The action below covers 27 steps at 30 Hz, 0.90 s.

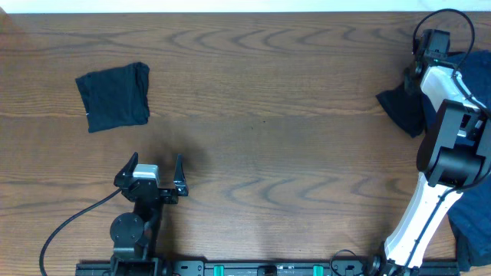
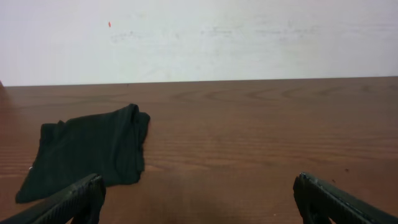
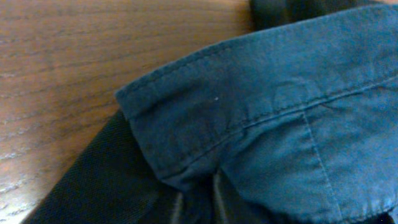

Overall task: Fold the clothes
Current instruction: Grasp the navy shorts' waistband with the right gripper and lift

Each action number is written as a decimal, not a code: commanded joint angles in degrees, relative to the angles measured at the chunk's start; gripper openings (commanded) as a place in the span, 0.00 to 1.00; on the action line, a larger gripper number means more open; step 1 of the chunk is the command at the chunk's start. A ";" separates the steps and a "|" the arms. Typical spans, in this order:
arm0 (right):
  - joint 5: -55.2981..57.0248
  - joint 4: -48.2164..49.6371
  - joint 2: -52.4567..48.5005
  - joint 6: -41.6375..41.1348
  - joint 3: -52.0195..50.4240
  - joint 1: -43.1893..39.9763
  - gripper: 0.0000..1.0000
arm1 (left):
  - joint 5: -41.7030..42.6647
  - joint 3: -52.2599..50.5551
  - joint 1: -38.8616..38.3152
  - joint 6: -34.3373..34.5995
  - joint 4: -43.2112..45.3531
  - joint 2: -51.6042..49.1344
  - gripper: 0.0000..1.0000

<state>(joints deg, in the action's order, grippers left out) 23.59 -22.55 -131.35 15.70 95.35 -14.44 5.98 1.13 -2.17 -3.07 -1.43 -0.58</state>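
Observation:
A folded dark garment (image 1: 113, 96) lies flat at the far left of the table; it also shows in the left wrist view (image 2: 87, 152). My left gripper (image 1: 153, 175) is open and empty near the front edge, its fingers (image 2: 199, 193) wide apart over bare wood. My right gripper (image 1: 418, 75) is at the far right edge, in a heap of clothes. In the right wrist view its fingers (image 3: 198, 205) are close together, pinched on a blue garment (image 3: 280, 112) with a stitched hem, which lies over a darker garment (image 3: 93, 180). A dark corner (image 1: 403, 107) sticks out onto the table.
The wooden table (image 1: 276, 153) stretches between the two arms. More blue cloth (image 1: 472, 222) hangs at the lower right corner beside the right arm's base. A white wall (image 2: 199, 37) stands behind the table's far edge.

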 commanded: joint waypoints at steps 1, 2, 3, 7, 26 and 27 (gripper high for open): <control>2.56 0.55 0.63 0.20 1.01 -0.07 0.08 | 0.90 -0.90 -0.26 -0.55 -1.95 0.35 0.98; 2.54 0.74 1.22 0.17 1.01 -0.04 0.07 | 0.92 -0.90 -0.26 -0.55 -1.95 0.35 0.98; 2.54 0.96 2.01 -0.20 1.01 0.00 0.07 | 0.90 -0.90 -0.26 -0.55 -1.95 0.35 0.98; 2.25 0.50 5.66 -0.70 1.01 0.28 0.01 | 0.90 -0.90 -0.26 -0.55 -1.95 0.35 0.98; -20.26 -15.37 22.67 -10.45 0.98 14.34 0.01 | 0.92 -0.90 -0.26 -0.55 -1.95 0.35 0.98; -21.64 -16.46 22.62 -12.22 0.96 16.11 0.01 | 0.90 -0.90 -0.26 -0.55 -1.95 0.35 0.98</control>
<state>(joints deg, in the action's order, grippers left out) 9.78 -37.52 -109.73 9.37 95.48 -3.38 6.00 1.13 -2.17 -3.07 -1.43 -0.58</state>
